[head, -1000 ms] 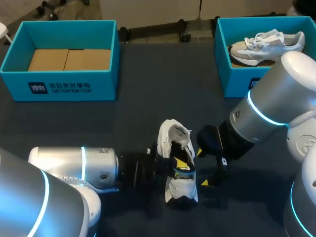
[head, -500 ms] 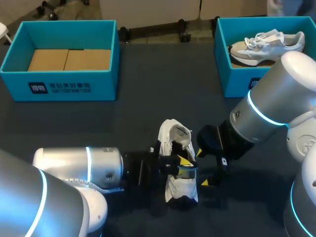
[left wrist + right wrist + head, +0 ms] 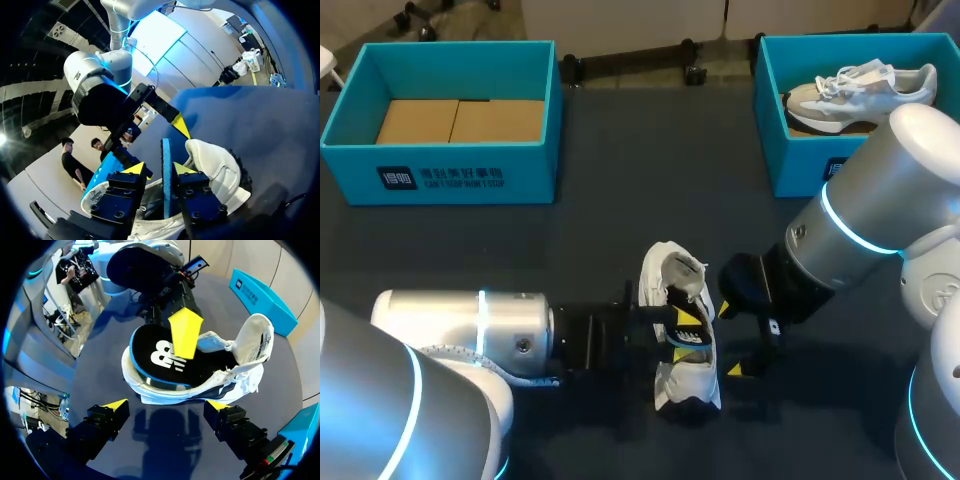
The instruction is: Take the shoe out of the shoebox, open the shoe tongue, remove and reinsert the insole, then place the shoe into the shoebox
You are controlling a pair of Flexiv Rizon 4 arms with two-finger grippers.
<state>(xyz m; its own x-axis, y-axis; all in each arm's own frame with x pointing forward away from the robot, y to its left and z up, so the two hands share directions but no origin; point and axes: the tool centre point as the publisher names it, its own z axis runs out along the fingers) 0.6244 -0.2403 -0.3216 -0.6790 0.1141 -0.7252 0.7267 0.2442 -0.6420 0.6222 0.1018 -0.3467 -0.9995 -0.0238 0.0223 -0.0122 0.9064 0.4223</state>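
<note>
Head view: left arm [image 3: 470, 335] low, horizontal | left gripper [image 3: 159, 169] closes, still partly open, around black blue-rimmed insole [image 3: 160, 357] in white mesh sneaker [image 3: 672, 275] | right gripper [image 3: 730, 340] agape, empty.

Bare table [image 3: 650, 180] lies free toward the empty shoebox [image 3: 440, 178]; left gripper [image 3: 685, 325], closing around the insole [image 3: 160, 357], and right gripper [image 3: 730, 340] block the shoe [image 3: 685, 382] on both sides.

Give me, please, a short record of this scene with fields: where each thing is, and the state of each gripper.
shoe: on the table, between the two grippers
insole: black with a blue edge, at the shoe's opening
left gripper: partly open around the insole, closing
right gripper: open, the shoe ahead of it, not touching it
left shoebox: no shoe inside
right shoebox: holds a second shoe
</note>
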